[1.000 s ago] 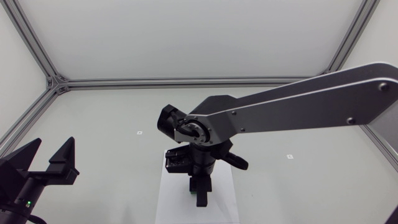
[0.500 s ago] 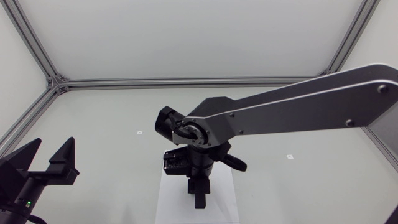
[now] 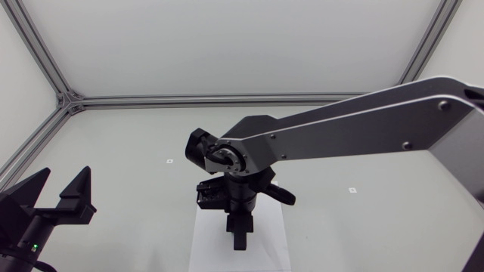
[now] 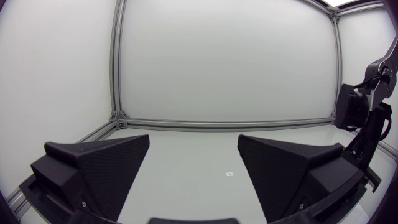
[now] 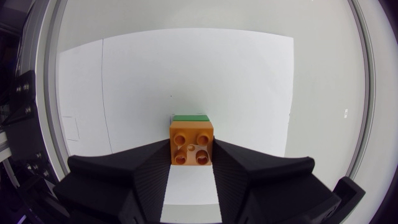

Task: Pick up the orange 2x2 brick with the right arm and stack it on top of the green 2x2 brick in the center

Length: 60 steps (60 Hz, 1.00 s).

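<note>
Black right gripper (image 5: 191,157) pinches the orange square plastic brick (image 5: 191,140) from both sides.
A green square brick (image 5: 190,117) peeks out just behind the orange one, ahead of the gripper; I cannot tell if they touch. Under them lies a white paper sheet (image 5: 186,68). Seen from above, the silver right arm (image 3: 355,132) comes in from the right edge, and its gripper hangs over the sheet at the lower middle. At the lower left, the black left gripper (image 3: 62,181) sits with fingers wide apart, holding nothing.
</note>
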Each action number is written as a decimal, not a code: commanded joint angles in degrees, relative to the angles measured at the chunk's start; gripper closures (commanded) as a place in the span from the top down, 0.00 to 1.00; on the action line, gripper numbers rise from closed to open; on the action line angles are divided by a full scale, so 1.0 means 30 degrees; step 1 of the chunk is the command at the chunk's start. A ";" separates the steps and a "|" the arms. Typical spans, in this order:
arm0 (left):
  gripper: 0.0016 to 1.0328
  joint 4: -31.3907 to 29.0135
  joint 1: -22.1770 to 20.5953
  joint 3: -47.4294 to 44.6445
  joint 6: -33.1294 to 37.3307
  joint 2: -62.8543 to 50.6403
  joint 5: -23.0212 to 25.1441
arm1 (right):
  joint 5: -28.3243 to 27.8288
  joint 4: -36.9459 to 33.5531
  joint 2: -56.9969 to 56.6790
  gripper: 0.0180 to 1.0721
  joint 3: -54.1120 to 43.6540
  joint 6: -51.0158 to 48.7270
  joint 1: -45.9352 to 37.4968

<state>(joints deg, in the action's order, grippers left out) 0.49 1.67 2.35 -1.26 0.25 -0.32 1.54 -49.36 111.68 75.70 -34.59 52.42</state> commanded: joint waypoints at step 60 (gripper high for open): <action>0.96 -0.0252 0.0029 -0.0783 0.0243 0.0151 0.0076 | -0.0953 0.0253 0.1504 0.18 -0.1357 -0.0717 -0.0629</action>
<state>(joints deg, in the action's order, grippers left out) 0.51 1.67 2.35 -1.26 0.25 -0.32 -0.89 -47.83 111.77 74.67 -35.20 50.87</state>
